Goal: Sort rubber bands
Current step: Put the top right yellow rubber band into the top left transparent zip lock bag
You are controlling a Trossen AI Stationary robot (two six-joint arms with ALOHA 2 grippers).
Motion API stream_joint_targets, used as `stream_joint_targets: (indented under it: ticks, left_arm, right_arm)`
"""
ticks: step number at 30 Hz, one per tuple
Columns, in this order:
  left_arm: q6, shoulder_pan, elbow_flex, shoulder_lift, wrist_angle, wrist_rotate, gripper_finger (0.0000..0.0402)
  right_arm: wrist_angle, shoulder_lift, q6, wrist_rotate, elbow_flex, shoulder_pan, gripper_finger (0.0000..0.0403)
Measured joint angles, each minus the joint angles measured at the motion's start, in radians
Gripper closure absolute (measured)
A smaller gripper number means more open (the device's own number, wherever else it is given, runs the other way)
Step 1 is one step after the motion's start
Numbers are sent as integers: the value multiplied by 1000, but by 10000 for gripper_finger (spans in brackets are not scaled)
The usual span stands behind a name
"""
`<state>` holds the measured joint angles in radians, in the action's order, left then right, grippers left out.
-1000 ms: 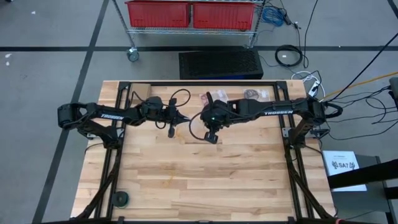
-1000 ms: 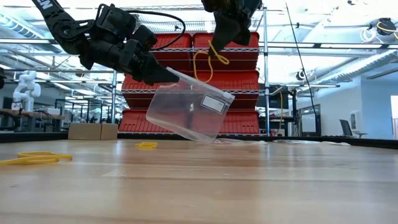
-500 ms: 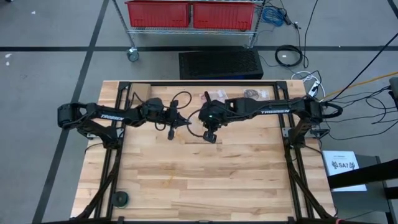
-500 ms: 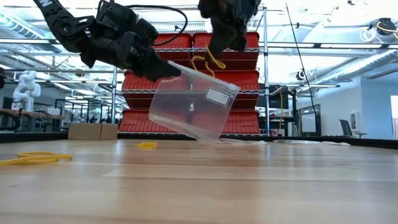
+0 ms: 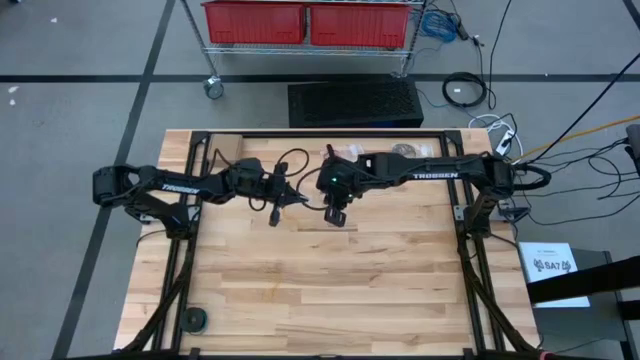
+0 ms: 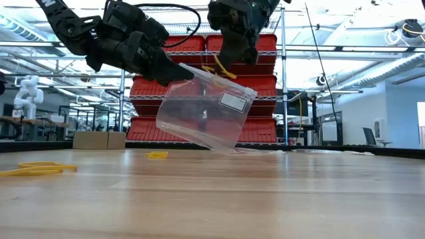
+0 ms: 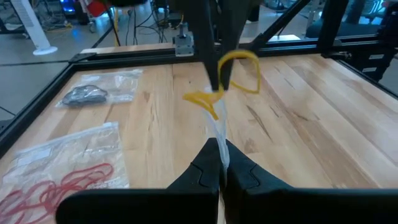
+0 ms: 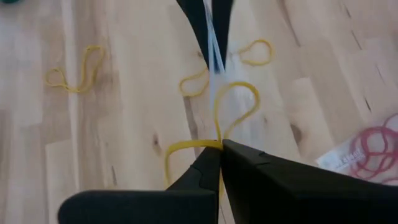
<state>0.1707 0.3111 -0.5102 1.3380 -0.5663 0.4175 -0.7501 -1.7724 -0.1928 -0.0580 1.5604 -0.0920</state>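
Rubber bands are scattered in several spots: a yellow rubber band (image 6: 222,64) hangs pinched in the right hand (image 6: 234,54), a few more yellow bands (image 8: 73,70) lie loose on the tabletop (image 5: 350,290), and red bands (image 7: 62,185) sit inside a flat clear bag (image 7: 59,163) lying toward the back edge, near another bag (image 7: 99,92) holding dark ones.

Judging by how it arches out in two loops from the pinch, the band is very light and soft, with some springiness of its own. It should stretch and cling rather than slip, so a narrow pinch across both strands, as here, looks like the right hold. A loose one lying flat would need fingertips pressed right down to the wood.

The open clear bag (image 6: 202,113) is thin, light film, tilted with its mouth up toward the band. The left hand (image 6: 174,74) is clamped on its upper edge and holds it off the tabletop.

Both arms reach in toward the middle of the tabletop. The left forearm slants down to the bag's rim, while the right wrist points steeply down just above the mouth, its fingers closed tight on the band.
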Motion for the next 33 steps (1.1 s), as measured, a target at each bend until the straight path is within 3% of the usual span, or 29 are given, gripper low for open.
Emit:
stream_joint_targets:
  ticks: [20, 26, 33]
  left_arm:
    - [1, -20, -3, 0, -1, 8, 401]
    - [11, -20, -3, 0, 1, 8, 401]
    - [11, -20, -3, 0, 0, 8, 401]
  right_arm:
    - [19, -49, -20, -26, 0, -32, 403]
    - [21, -24, -32, 51, 0, -43, 403]
    - [35, -46, -32, 3, 0, -33, 403]
